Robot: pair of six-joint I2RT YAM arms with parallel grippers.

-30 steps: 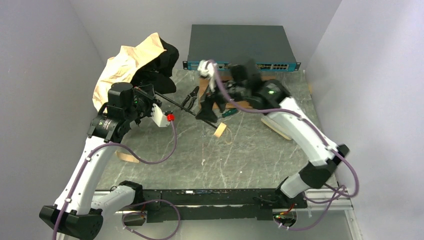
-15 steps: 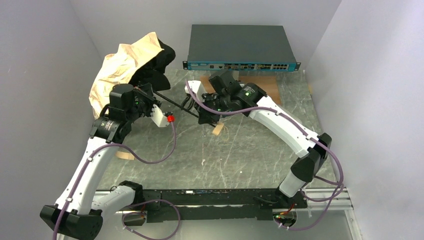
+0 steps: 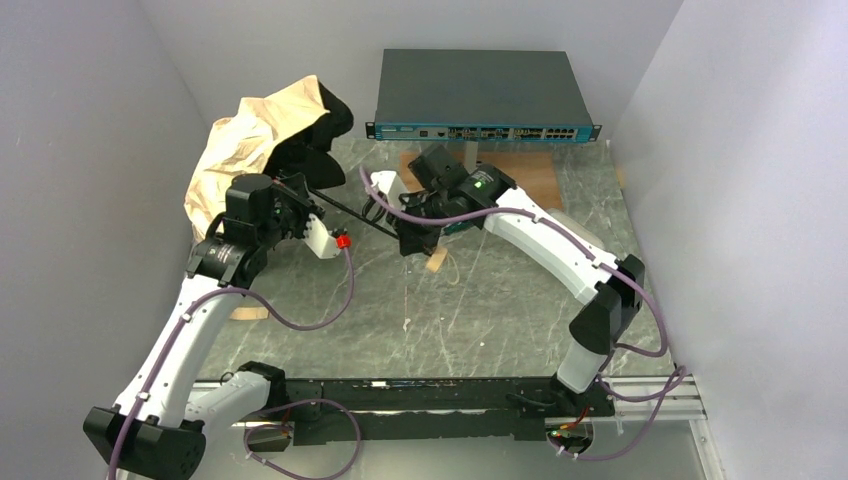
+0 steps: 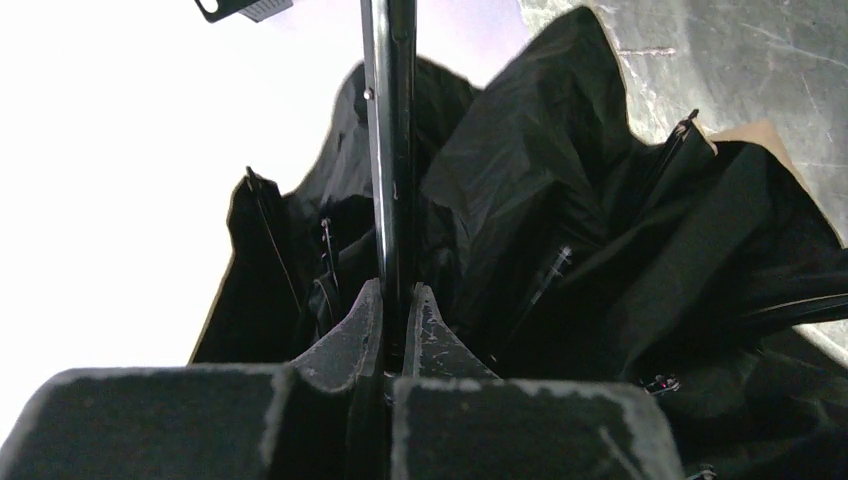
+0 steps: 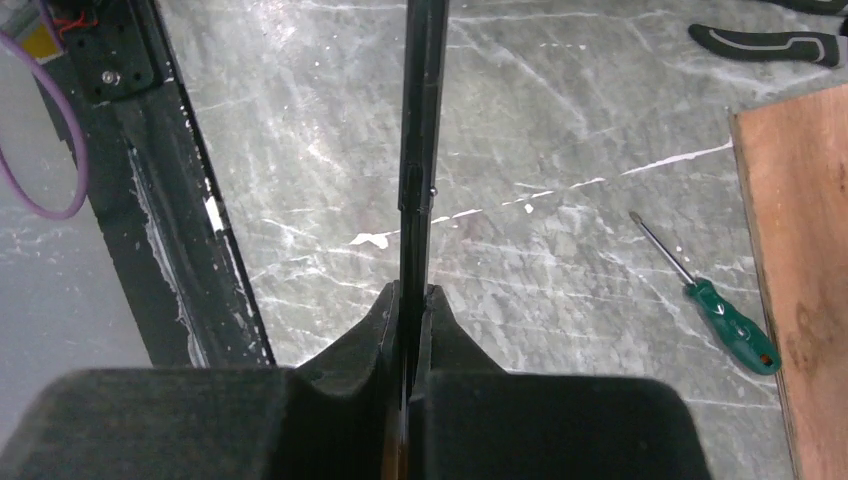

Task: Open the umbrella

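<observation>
The umbrella's half-folded canopy (image 3: 250, 140) lies at the back left, pale beige outside with black lining (image 4: 600, 250) inside. Its thin black shaft (image 3: 355, 215) runs right and toward me, ending at the beige handle (image 3: 437, 259). My left gripper (image 3: 298, 200) is shut on the shaft close to the canopy; in the left wrist view the shaft (image 4: 390, 150) rises from between the closed jaws of that gripper (image 4: 393, 300). My right gripper (image 3: 408, 238) is shut on the shaft near the handle end. In the right wrist view the rod (image 5: 420, 150) is pinched in that gripper (image 5: 412, 300).
A dark network switch (image 3: 475, 95) stands at the back. A wooden board (image 3: 530, 170) lies in front of it, with a green-handled screwdriver (image 5: 735, 320) beside it. A small beige piece (image 3: 250, 312) lies by the left arm. Walls close in on both sides.
My right arm moved down to the shaft, and its gripper went from open to shut on it. The left gripper kept its hold; the canopy shifted slightly.
</observation>
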